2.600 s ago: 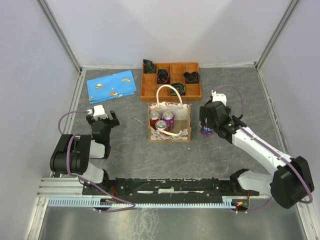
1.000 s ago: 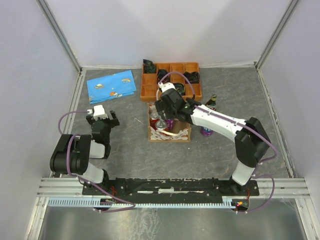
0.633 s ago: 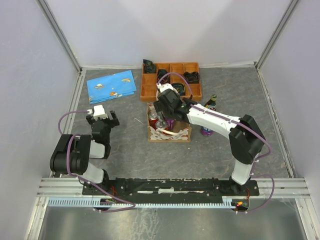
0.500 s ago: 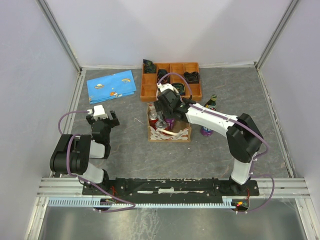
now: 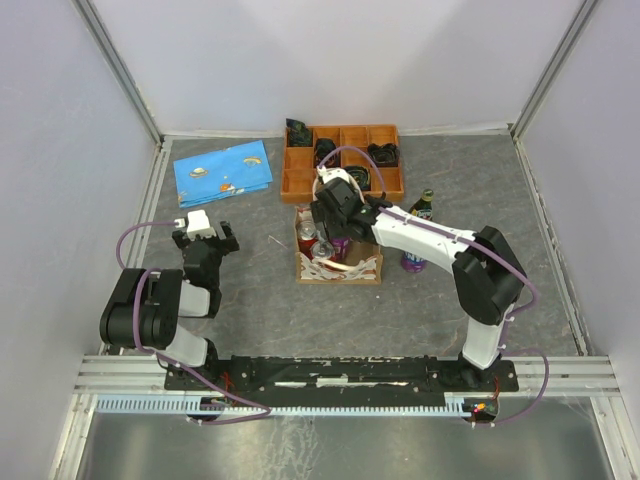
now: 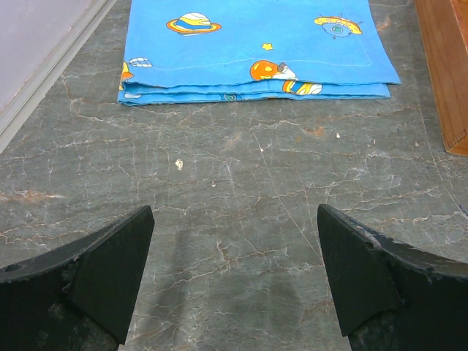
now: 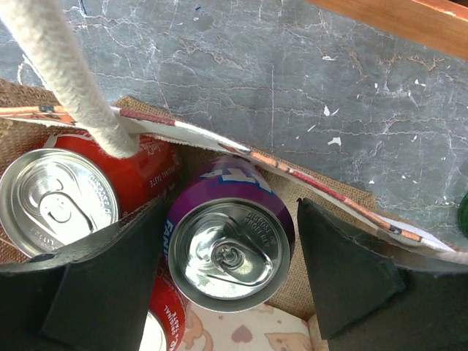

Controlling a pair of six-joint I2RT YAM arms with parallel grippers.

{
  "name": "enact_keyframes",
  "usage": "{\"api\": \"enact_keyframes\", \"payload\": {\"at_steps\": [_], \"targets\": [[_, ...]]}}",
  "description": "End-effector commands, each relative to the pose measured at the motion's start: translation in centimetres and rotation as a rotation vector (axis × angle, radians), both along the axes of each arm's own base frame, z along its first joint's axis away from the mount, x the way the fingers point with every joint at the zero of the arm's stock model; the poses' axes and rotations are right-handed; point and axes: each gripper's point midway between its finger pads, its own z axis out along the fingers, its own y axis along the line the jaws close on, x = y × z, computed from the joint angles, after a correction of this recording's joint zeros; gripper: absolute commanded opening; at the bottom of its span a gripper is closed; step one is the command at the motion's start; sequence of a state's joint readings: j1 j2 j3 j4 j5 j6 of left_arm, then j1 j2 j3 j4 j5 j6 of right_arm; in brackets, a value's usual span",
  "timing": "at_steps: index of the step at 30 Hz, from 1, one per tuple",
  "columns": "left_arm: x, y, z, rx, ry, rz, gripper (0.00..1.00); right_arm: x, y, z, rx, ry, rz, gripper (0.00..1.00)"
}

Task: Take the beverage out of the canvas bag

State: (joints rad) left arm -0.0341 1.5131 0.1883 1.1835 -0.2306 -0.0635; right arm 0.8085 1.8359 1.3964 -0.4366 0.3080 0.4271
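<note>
Top view: the canvas bag (image 5: 340, 270) stands in the middle of the table (image 5: 270, 300), with the right gripper (image 5: 332, 225) dipped into it. The left gripper (image 5: 205, 240) sits near the left edge.

Left wrist: claw wide apart over bare table.

Right wrist: claw apart, straddling a purple can (image 7: 230, 252) inside the bag.

Bright, even light, soft shadows — glare on purple can (image 7: 229, 257), frame edges perhaps slightly soft.

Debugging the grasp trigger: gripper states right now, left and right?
Left gripper: open, empty.
Right gripper: open, straddling the purple can inside the canvas bag; no firm grip visible.
</note>
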Motion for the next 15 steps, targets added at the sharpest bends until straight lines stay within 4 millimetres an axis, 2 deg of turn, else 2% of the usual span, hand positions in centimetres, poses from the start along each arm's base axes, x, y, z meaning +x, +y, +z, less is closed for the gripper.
{"api": "enact_keyframes", "payload": {"at_steps": [1, 5, 10, 15], "targets": [[0.9, 0.2, 1.6, 0.003, -0.058, 0.010, 0.99, -2.5, -0.6, -2.3, -0.045, 0.113, 0.027, 0.82], [0.9, 0.2, 1.6, 0.003, -0.058, 0.011, 0.99, -2.8, -1.4, -2.0, -0.067, 0.101, 0.013, 0.87], [0.9, 0.2, 1.6, 0.003, -0.058, 0.010, 0.99, -3.1, -1.8, -1.9, -0.082, 0.102, 0.014, 0.87], [0.9, 0.2, 1.6, 0.003, -0.057, 0.011, 0.99, -3.4, -2.0, -2.6, -0.095, 0.120, 0.006, 0.82]]}}
